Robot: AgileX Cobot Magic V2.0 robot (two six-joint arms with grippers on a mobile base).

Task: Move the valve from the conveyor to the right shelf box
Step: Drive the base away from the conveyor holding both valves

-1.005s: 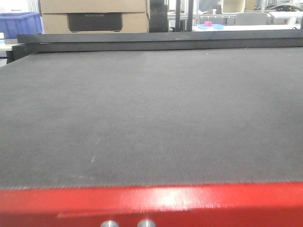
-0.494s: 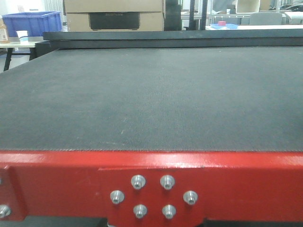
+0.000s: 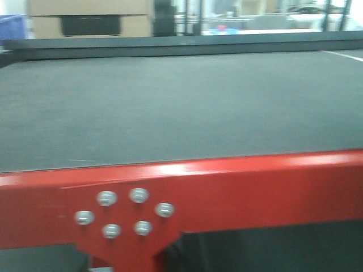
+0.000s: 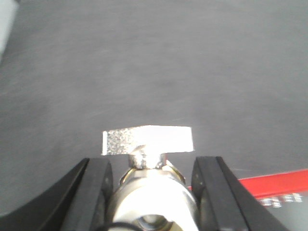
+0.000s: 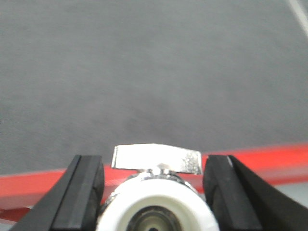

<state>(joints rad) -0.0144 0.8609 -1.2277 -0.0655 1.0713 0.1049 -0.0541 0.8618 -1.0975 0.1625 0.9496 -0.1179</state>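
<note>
The conveyor (image 3: 170, 107) is a wide dark grey belt with a black rail at its far side and a red frame (image 3: 238, 184) along its near edge. In the left wrist view my left gripper (image 4: 153, 190) is shut on a silver valve (image 4: 147, 139), whose flat handle sticks out ahead of the black fingers (image 4: 94, 192), above the belt (image 4: 154, 62). In the right wrist view my right gripper (image 5: 154, 192) is shut on a second valve (image 5: 159, 204) with a white end and a silver handle, over the red frame edge (image 5: 269, 159). No shelf box is in view.
Cardboard boxes (image 3: 91, 14) and a blue crate (image 3: 11, 25) stand behind the conveyor at the far left. The red frame carries a bolted bracket (image 3: 122, 212). A white line (image 3: 343, 55) marks the belt at the far right.
The front view has pulled back from the conveyor and swung. The red frame now sits higher and tilted in the picture, and the background boxes have slid left. The picture is blurred by motion.
</note>
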